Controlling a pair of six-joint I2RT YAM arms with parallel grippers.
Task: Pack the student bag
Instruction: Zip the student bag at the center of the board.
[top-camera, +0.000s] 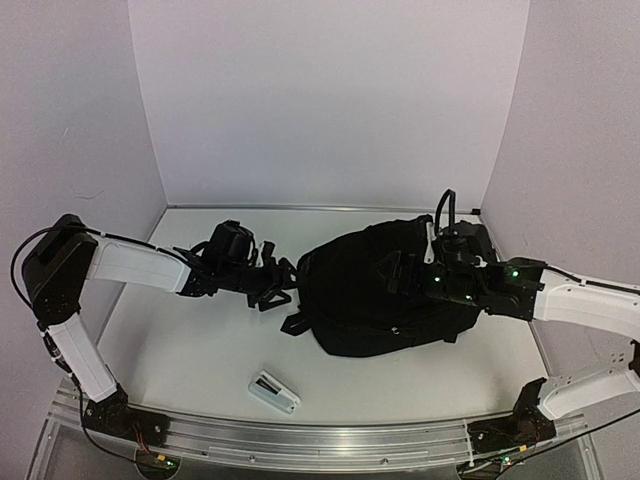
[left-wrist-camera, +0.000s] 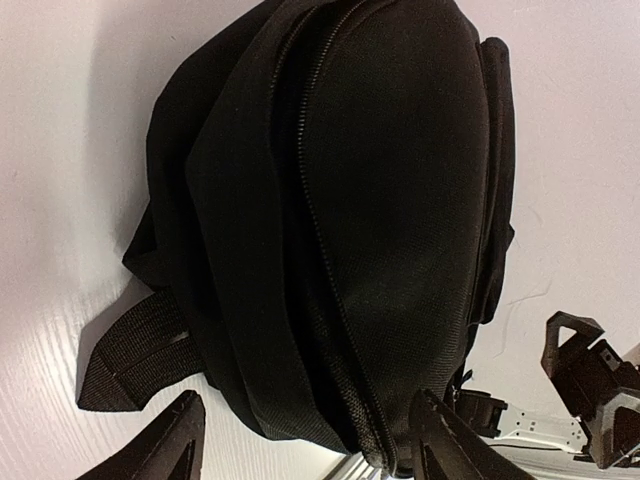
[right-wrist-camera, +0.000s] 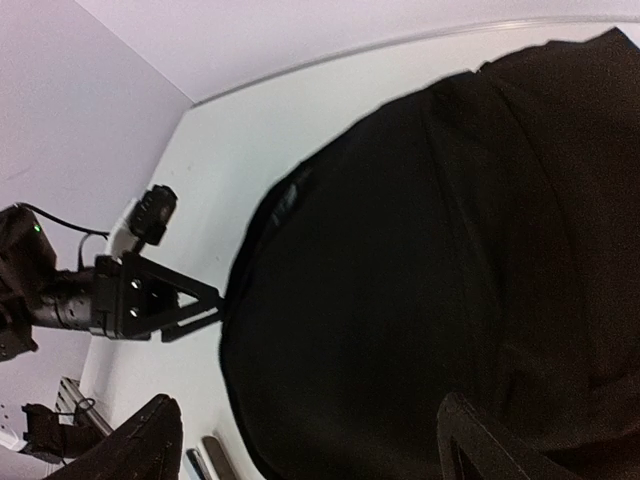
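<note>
The student bag (top-camera: 385, 290) is a large black backpack lying on the white table, right of centre. Its zipper (left-wrist-camera: 320, 230) runs along its rounded end, and a black strap (left-wrist-camera: 135, 350) trails off beside it. My left gripper (top-camera: 275, 280) is at the bag's left end and stands open. Its fingertips (left-wrist-camera: 165, 440) lie either side of the bag's edge, with bare table between the left one and the fabric. My right gripper (top-camera: 408, 270) hovers over the bag's top, also open. In the right wrist view its fingers (right-wrist-camera: 480, 440) are spread wide over black fabric (right-wrist-camera: 420, 260).
A small white and dark object (top-camera: 273, 391) lies on the table in front of the bag, near the front metal rail (top-camera: 320, 440). White walls close in the table at the back and on both sides.
</note>
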